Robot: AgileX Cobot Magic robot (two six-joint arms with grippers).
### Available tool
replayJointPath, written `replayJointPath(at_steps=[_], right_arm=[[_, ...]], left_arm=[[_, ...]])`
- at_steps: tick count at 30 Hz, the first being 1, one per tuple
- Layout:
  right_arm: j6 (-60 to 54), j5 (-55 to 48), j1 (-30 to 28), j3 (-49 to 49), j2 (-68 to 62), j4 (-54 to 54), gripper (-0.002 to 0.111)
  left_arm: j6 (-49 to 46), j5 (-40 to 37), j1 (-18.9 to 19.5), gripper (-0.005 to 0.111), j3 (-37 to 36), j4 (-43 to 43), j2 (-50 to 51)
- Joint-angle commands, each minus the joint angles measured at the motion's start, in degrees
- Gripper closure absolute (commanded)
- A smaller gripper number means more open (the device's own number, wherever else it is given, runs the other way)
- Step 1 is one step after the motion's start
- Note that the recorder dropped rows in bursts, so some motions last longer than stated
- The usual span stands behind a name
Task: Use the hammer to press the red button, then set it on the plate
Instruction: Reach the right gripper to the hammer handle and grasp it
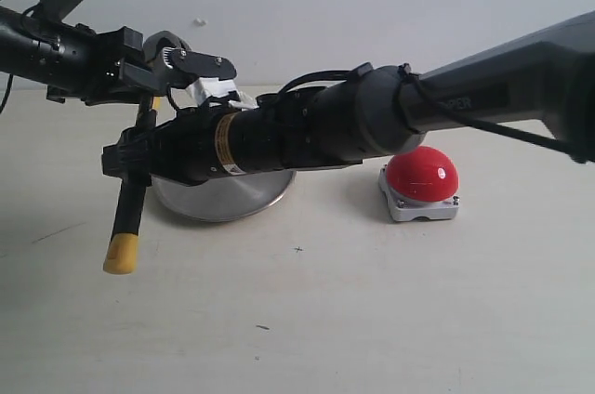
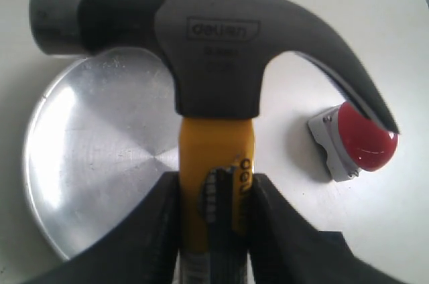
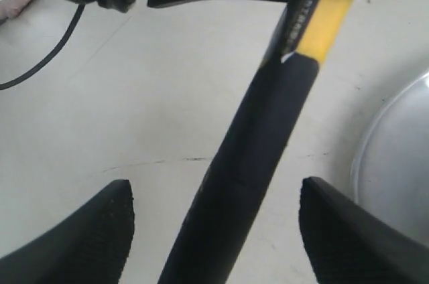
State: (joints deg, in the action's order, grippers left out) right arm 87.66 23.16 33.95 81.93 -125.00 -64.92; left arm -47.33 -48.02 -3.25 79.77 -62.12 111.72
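Here the left gripper (image 2: 213, 193) is clamping the claw hammer (image 2: 214, 49) by its yellow neck (image 2: 214, 150), handle hanging down near the steel plate (image 2: 100, 143), while the right gripper (image 3: 214, 193) is straddling the black handle (image 3: 261, 136), wide open and not touching it (likely a handover, the red button (image 1: 421, 174) lying on that arm's side).

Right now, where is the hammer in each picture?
Exterior view: the hammer hangs handle-down at the left of the picture, by the plate's left edge.
Left wrist view: the hammer's head fills the upper half, with the plate behind it.
Right wrist view: its black handle runs up the middle, with the plate at the picture's right edge.
Shared landmark: the silver plate.
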Motion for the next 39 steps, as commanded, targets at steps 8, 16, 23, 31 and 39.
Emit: replayJointPath(at_steps=[8,16,23,31,39], right_arm=[[0.6,0.1,0.0,2.0,-2.6,2.7,0.041],[0.6,0.9,0.0,2.0,-3.9,4.7,0.042],[0.6,1.9,0.0,2.0,-3.9,6.2,0.048],[1.0,3.0,0.0,2.0,-3.9,8.0,0.049],[4.1,3.4,0.0,2.0,-3.9,7.6,0.066]], left_arm=[[-0.4,-0.4,-0.8,0.107,0.4,-3.1,-1.2],[-0.4,0.0,-0.8,0.107,0.4,-3.2,-1.2],[-0.4,0.0,-0.8,0.107,0.4,-3.2,-1.2],[-0.5,0.2,-0.8,0.107,0.4,-3.2,-1.2],[-1.6,0.2,-0.8,0.107,0.4,-2.8,-1.2]])
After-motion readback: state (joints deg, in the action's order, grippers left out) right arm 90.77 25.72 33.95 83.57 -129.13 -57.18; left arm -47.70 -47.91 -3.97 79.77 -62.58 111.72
